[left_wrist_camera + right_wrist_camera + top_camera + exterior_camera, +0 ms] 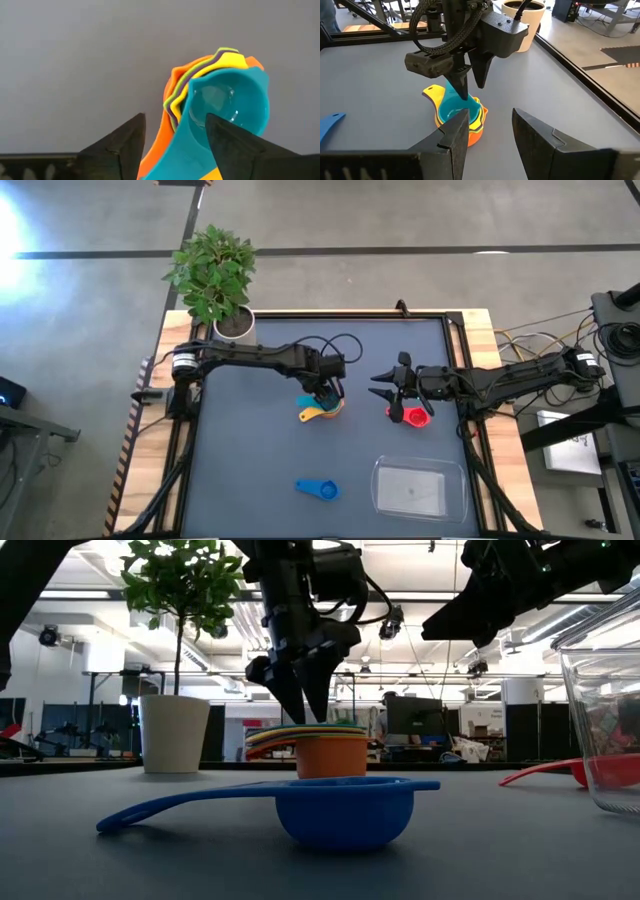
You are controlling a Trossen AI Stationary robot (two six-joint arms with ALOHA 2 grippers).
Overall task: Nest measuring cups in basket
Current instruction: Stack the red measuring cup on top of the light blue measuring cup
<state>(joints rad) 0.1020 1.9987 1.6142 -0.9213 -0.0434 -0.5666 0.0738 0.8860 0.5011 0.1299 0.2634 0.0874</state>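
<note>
A nest of cups stands mid-table: orange outermost, then green, purple and yellow, with the teal cup on top. My left gripper hangs open just above it, pointing down, a finger on either side of the teal handle. My right gripper is open and raised to the nest's right, above the red cup, which rests on the table. The blue cup sits upright near the front edge. The clear basket stands at the front right. My left gripper comes from above with its fingers astride the teal cup's handle. One finger stands right against the handle, but I cannot tell whether it touches. The teal cup sits level in the nest, which rests on the table.
A white pot with a green plant stands at the table's far left corner. The blue cup lies in front of the nest. The basket's wall rises at the near right, with the red cup behind it.
</note>
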